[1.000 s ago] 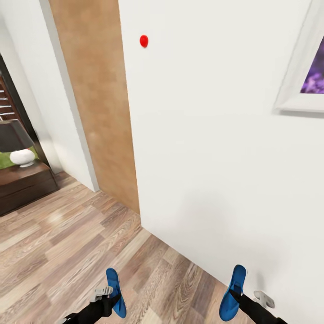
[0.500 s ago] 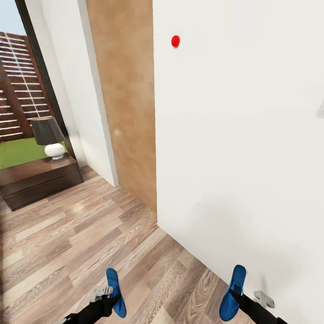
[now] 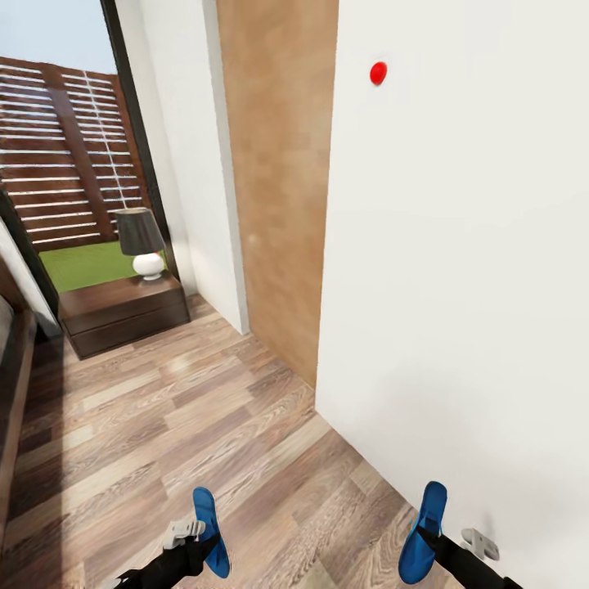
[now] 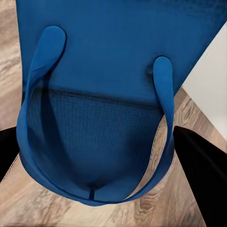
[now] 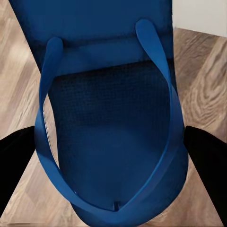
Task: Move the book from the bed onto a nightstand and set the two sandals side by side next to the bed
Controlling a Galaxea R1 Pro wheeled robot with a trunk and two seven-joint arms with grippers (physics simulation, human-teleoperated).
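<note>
Low over the plank floor [image 3: 164, 409], each forward-reaching tool pinches one upright sandal: left [image 3: 209, 532], right [image 3: 423, 532].

A home bedroom — nightstand [image 3: 123, 315] (lamp [image 3: 141, 242] on top), wood-plank floor [image 3: 204, 425].

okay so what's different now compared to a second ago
The whole head view has swung to the robot's left, so that is the camera turning, not the room moving. The framed picture has left the view; the nightstand with its lamp and the window show more fully, and the bed's edge has come in. Unchanged: the left hand and right hand each still hold a blue sandal.
</note>
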